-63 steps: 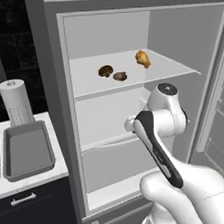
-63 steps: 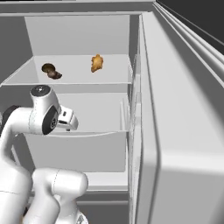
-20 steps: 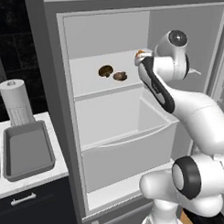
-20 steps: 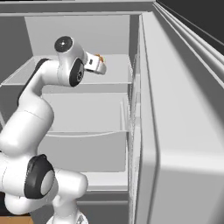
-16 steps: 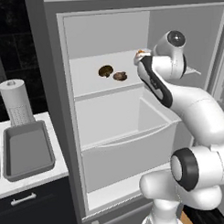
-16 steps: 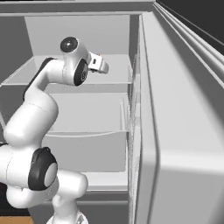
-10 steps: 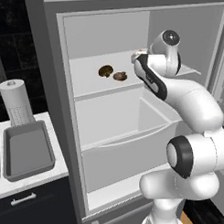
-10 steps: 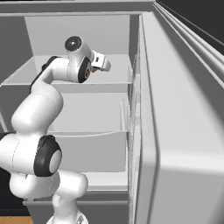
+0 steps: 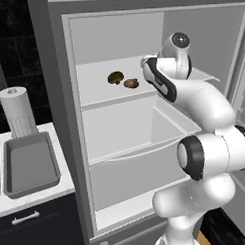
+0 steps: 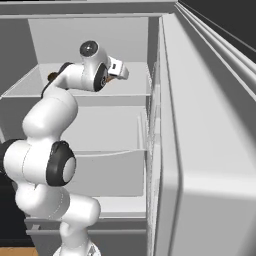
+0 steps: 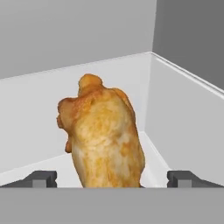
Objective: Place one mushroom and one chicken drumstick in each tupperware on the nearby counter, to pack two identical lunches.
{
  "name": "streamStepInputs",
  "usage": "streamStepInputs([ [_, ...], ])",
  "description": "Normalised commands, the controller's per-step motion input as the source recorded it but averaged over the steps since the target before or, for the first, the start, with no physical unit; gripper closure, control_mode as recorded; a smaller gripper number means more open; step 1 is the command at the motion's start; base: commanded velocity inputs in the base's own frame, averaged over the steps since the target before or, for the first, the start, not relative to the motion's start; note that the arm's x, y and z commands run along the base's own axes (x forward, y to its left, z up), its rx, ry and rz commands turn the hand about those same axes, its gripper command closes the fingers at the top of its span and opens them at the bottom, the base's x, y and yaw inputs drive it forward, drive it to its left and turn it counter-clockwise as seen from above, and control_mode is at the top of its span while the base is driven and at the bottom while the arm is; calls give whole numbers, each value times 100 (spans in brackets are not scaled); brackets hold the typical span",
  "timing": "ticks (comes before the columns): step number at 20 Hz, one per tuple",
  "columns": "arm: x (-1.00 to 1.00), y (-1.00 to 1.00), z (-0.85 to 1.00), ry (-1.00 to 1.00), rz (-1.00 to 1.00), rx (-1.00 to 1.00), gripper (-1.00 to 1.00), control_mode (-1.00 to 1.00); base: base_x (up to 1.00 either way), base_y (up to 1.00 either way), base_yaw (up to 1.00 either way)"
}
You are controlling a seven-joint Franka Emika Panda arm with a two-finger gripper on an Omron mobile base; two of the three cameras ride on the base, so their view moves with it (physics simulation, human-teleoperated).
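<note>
A golden-brown chicken drumstick [image 11: 103, 135] lies on the fridge's upper shelf [image 9: 98, 90], near its right back corner. My gripper [image 11: 113, 179] is open, one dark fingertip [image 11: 41, 178] on each side of the drumstick's near end, without touching it. Two brown mushrooms [image 9: 115, 77] [image 9: 131, 83] sit further left on the same shelf. A grey tupperware [image 9: 30, 165] stands on the white counter [image 9: 44, 195] left of the fridge. In the right base view my hand [image 10: 117, 67] hides the drumstick.
A paper towel roll [image 9: 16, 110] stands behind the tupperware. The open fridge door [image 10: 205, 150] stands to the right. A drawer [image 9: 141, 159] sits below the shelf. The shelf's right wall [image 11: 183, 113] is close beside the drumstick.
The arm has risen from the lower shelf level and reached into the upper shelf, bringing the open gripper up to the drumstick. The food has not moved.
</note>
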Motion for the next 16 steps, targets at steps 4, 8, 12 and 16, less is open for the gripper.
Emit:
streamStepInputs([
  [4, -2, 0, -46, -2, 0, -6, 100, -100, 0, 0, 0],
  [8, -38, 1, -4, -17, 0, 0, 100, -100, 0, 0, 0],
  [12, -95, 0, 13, -10, 9, 0, 100, -100, 0, 0, 0],
  [16, -97, 1, 27, -1, 5, 0, 100, -100, 0, 0, 0],
])
